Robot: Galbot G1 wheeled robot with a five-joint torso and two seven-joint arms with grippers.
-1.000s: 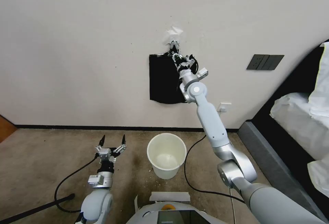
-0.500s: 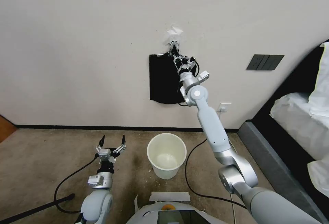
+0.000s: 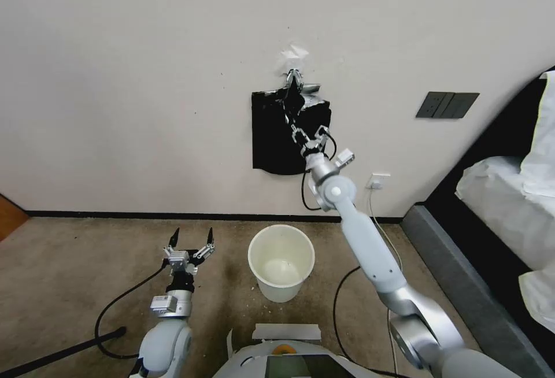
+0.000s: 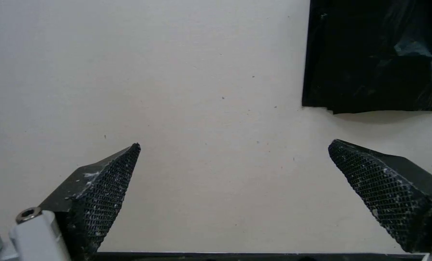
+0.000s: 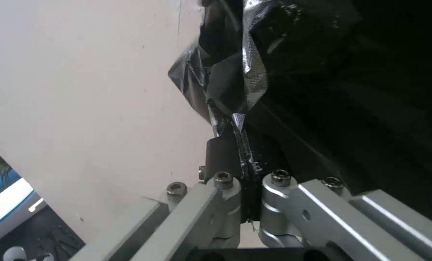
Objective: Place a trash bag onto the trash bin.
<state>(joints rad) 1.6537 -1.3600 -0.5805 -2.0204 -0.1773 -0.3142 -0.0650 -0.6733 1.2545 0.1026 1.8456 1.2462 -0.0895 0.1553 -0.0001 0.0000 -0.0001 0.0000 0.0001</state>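
Right gripper (image 3: 296,131) up at the wall, jaws clenched on a fold of the trash bag (image 3: 309,113); pinch visible in right wrist view, crinkled film (image 5: 235,83) bunched out of the closed jaws. Bag partly peeled off the stack of bags (image 3: 272,141) hanging from the wall clip (image 3: 293,77), top end apparently caught at the clip; cannot tell whether fully free.

Left gripper (image 3: 191,246) parked low over the carpet (image 3: 69,262), left of the trash bin (image 3: 281,262), jaws spread wide, nothing between them. Left wrist view: open fingertips (image 4: 105,188) against bare wall, stack's lower corner (image 4: 370,54) beyond.

Bin upright on the floor below the stack, empty, no liner on the rim.

Progress judgement: early. Done: bag grasped, pulling away from stack. Left: detach from clip, bring down to the bin, open the mouth, fit over the rim. Likely needs left gripper for spreading. Risk: thin film tearing or dragging a second bag along.
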